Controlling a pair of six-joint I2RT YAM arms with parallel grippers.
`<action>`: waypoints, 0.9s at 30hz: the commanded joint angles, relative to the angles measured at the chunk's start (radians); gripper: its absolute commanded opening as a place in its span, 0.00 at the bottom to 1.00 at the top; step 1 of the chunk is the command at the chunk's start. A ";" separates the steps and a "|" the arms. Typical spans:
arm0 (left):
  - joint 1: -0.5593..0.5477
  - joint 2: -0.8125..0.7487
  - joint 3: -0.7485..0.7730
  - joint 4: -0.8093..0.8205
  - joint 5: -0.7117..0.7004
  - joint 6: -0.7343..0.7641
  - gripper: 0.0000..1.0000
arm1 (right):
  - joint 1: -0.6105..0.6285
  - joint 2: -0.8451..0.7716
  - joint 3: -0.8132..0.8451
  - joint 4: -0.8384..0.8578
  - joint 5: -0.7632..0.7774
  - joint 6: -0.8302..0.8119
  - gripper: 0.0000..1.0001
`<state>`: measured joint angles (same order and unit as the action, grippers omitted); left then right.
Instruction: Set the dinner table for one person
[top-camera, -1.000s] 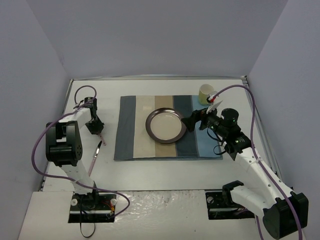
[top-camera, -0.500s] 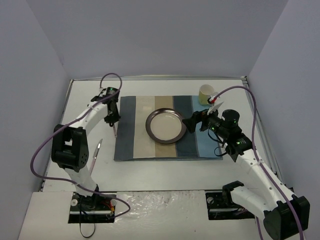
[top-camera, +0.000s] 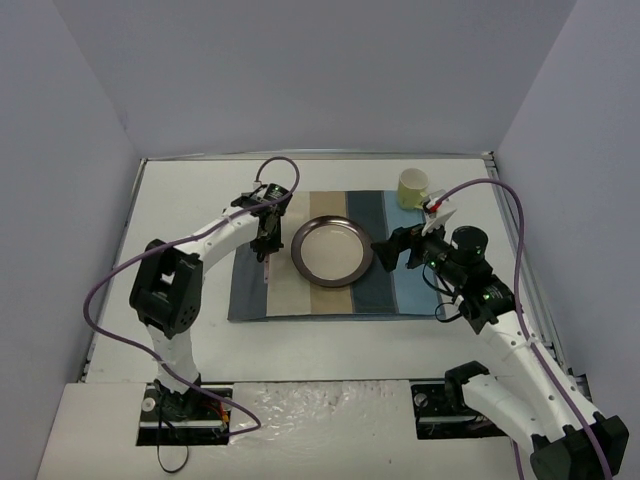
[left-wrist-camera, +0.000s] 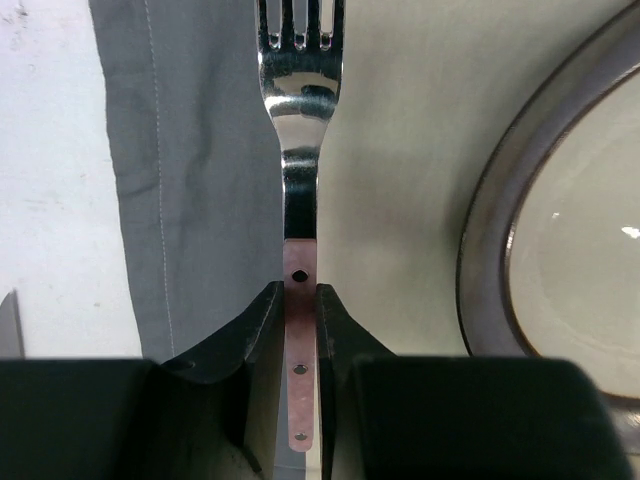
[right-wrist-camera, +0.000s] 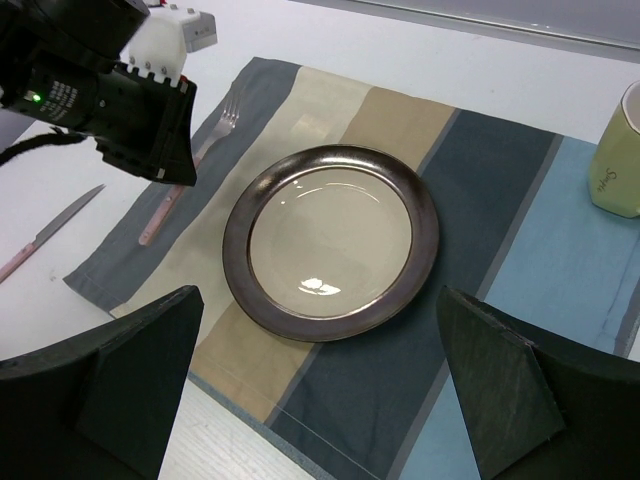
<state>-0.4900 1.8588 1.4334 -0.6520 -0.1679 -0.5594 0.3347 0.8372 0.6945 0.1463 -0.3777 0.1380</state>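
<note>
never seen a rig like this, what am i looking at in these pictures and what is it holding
Two robot arms are bolted to a table. One picture looks down from above; the other two come from a camera on each wrist. On the table lies a striped placemat with a plate, a cup at its far right corner, and a knife left of the mat. The left gripper is shut on the pink handle of a fork, left of the plate. The right gripper is open and empty.
</note>
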 joint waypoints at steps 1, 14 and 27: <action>-0.002 0.003 0.047 0.010 -0.037 -0.003 0.00 | 0.004 -0.024 0.013 0.022 0.027 -0.005 1.00; 0.038 0.028 0.027 0.035 -0.047 0.026 0.00 | 0.006 -0.029 0.010 0.002 0.034 -0.009 1.00; 0.071 0.057 -0.020 0.077 -0.013 0.050 0.02 | 0.004 -0.032 0.002 0.000 0.036 -0.011 1.00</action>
<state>-0.4321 1.9240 1.4193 -0.6114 -0.1769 -0.5305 0.3347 0.8215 0.6945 0.0914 -0.3550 0.1368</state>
